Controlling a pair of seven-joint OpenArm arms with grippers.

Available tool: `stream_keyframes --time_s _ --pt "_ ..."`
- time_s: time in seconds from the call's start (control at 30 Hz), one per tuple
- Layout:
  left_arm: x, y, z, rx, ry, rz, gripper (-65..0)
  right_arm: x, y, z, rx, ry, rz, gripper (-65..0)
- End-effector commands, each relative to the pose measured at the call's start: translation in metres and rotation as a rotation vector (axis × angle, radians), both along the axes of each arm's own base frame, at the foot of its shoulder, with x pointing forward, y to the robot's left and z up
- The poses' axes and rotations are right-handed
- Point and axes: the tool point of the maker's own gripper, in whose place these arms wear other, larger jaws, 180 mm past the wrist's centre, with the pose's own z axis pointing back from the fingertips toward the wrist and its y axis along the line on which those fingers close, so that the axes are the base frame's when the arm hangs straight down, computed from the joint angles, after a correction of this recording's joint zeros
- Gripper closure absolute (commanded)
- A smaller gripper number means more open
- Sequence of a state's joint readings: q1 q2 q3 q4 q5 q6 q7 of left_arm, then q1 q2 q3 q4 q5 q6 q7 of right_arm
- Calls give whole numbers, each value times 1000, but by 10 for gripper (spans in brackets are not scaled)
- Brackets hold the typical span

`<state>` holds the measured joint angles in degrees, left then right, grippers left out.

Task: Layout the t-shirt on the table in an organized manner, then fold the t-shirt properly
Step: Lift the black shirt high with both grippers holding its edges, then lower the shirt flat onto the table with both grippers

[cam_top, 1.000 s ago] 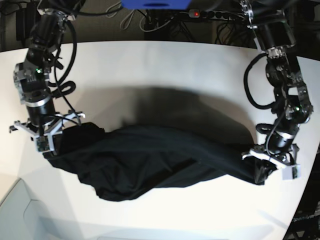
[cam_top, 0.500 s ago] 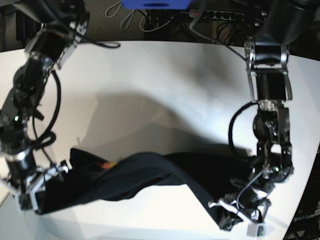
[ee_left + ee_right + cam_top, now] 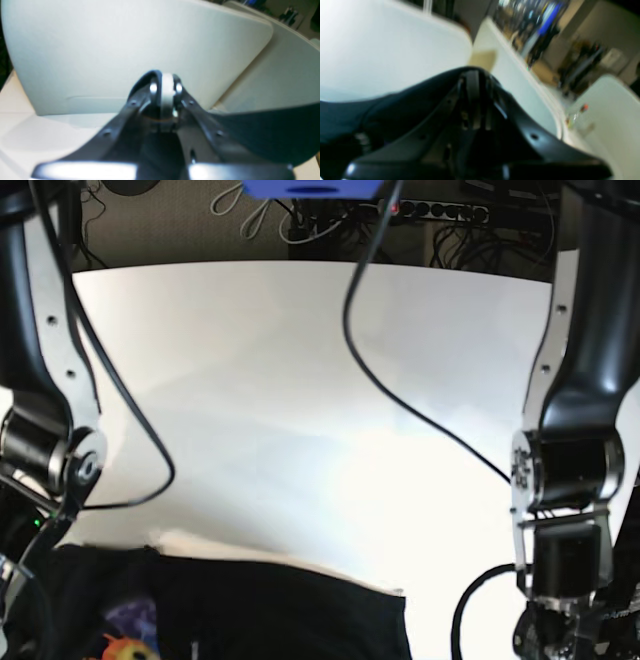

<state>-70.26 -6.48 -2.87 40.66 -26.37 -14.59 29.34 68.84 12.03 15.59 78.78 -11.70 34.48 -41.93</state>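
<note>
Along the near edge of the surface (image 3: 300, 380) the t-shirt (image 3: 250, 615) hangs stretched, print showing. Left tool (image 3: 163, 82) and right tool (image 3: 472, 77) each pinch an end of its cloth (presumably to spread it flat before folding).

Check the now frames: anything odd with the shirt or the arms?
Nothing damaged or spilled. The black cotton t-shirt is off the white tabletop, stretched across the base view's bottom edge, its yellow-orange print showing. Both wrist views are blurred; the left gripper and right gripper are each shut on dark cloth.
</note>
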Motion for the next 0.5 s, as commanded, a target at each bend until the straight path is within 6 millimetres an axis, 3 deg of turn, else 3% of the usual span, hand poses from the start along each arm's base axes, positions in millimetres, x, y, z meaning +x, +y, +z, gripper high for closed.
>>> stream_keyframes --time_s 0.0,0.07,0.17,0.23,0.37,0.47 --pt "-3 4 45 -15 -106 8 -1 -10 -1 27 -8 -74 -7 0" --pt "-5 4 49 -10 -118 7 -1 -17 -1 29 -21 -90 -20 0" --pt "-11 5 36 -3 -119 6 -1 -26 -2 4 -47 -63 -44 0" --pt "-17 16 23 18 -100 19 -1 -36 -1 -16 -68 -37 -64 0" --pt "-41 22 -24 91 -30 5 -1 -66 4 -83 -127 56 -101 0" --pt "-68 32 -70 155 20 8 -1 -91 26 -143 -125 131 -51 0"
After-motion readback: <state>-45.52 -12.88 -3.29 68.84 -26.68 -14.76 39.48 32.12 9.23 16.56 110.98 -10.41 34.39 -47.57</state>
